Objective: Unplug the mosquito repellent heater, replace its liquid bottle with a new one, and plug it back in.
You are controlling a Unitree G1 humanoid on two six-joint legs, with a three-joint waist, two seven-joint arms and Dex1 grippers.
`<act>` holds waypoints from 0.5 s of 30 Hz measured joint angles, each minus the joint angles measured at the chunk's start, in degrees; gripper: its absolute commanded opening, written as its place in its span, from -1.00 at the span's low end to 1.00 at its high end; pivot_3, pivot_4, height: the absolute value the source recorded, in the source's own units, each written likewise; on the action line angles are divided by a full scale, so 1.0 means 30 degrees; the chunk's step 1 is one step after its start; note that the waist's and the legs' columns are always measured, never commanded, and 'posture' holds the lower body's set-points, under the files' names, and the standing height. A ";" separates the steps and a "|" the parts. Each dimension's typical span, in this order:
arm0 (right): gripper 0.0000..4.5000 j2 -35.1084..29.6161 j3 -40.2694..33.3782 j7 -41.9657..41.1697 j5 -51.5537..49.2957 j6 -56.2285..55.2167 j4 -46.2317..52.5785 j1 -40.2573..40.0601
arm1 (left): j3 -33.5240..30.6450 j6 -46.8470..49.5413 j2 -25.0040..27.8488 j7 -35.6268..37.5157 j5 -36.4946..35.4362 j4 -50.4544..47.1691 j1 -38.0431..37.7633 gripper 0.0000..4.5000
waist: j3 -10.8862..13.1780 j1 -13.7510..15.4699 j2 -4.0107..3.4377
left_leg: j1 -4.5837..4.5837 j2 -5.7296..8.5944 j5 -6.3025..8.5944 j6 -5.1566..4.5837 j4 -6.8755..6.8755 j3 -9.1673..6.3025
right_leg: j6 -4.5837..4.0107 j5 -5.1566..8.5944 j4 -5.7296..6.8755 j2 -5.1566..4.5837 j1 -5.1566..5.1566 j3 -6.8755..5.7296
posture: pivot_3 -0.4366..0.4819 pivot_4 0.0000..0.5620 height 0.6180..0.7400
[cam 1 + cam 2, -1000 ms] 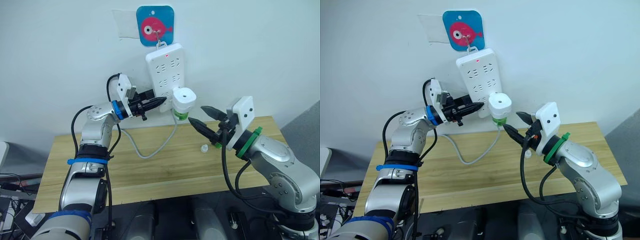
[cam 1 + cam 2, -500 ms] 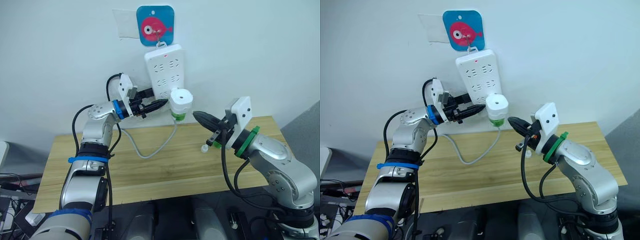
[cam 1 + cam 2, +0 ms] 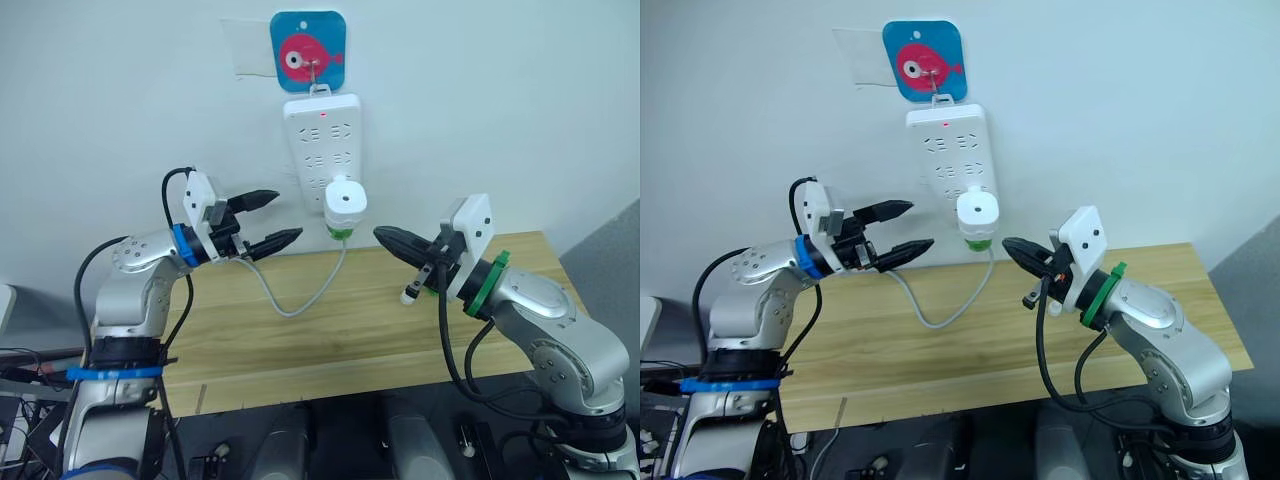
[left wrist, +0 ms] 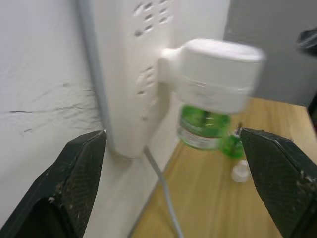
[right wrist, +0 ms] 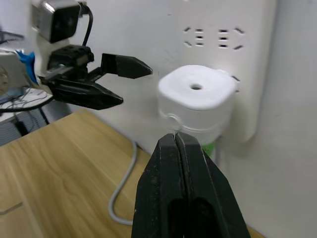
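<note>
Left claw (image 3: 268, 220) is released, I can see its two black fingers spread apart, hanging in the air off to the side of the power strip (image 3: 322, 140) on the wall. Straight ahead of that claw, plugged into the strip's lower end, sits the mosquito repellent heater (image 3: 344, 202), white and rounded, hole in its top face, with a green liquid bottle (image 4: 203, 128) hanging under it. Right claw (image 3: 384, 236) is clenched, fingers pressed together with nothing between them, its tip pointing at the heater from the other side and just short of it. Below and behind the right claw, a small white cap (image 3: 408, 297) rests on the desk (image 3: 330, 335). Gray cable (image 3: 300, 300) loops down from the strip onto the desk between my two claws.
</note>
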State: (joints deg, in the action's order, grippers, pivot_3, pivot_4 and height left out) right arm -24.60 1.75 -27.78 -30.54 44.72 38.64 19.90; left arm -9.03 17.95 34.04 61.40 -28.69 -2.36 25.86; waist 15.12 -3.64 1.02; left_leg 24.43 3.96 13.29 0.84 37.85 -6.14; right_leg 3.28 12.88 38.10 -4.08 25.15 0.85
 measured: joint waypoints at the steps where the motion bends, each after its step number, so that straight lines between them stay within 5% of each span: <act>1: -1.00 -0.0008 0.0101 -0.0084 0.0022 -0.0070 -0.0066 -0.0018 | -0.0136 0.0474 0.0126 -0.0168 -0.0426 -0.1226 -0.0682 0.99 | -0.0001 0.0097 -0.0001 | -0.0001 0.0000 0.0000 0.0000 0.0000 0.0002 | 0.0000 0.0000 0.0004 -0.0001 0.0001 0.0002 | -0.08 -0.17 1.00; 7: -1.00 0.0292 0.1129 -0.0192 0.0434 -0.0642 -0.0935 0.0414 | -0.0149 0.1612 0.0016 -0.1786 -0.2057 -0.7215 -0.3971 0.99 | 0.0000 0.0454 -0.0001 | -0.0003 -0.0051 -0.0001 0.0006 -0.0003 0.0005 | -0.0031 -0.0017 -0.0003 -0.0003 -0.0008 -0.0012 | -0.04 -0.13 1.00; 15: -1.00 0.0839 0.2089 0.0039 0.2031 -0.2105 -0.3065 0.1391 | -0.0109 0.1703 -0.0345 -0.3457 -0.2348 -0.8467 -0.4551 0.99 | 0.0000 0.0679 -0.0001 | -0.0015 -0.0090 -0.0003 0.0009 0.0000 0.0025 | -0.0057 -0.0032 -0.0015 0.0046 -0.0026 -0.0033 | -0.03 -0.11 1.00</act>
State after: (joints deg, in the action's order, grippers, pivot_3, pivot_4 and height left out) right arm -22.08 8.01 -27.66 -24.45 38.40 29.45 24.08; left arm -9.36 23.06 33.00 51.03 -35.73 -27.76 12.21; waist 15.12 -1.60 1.01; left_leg 24.39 3.69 13.28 0.87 37.85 -6.06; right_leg 3.11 12.78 38.05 -3.94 25.07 0.75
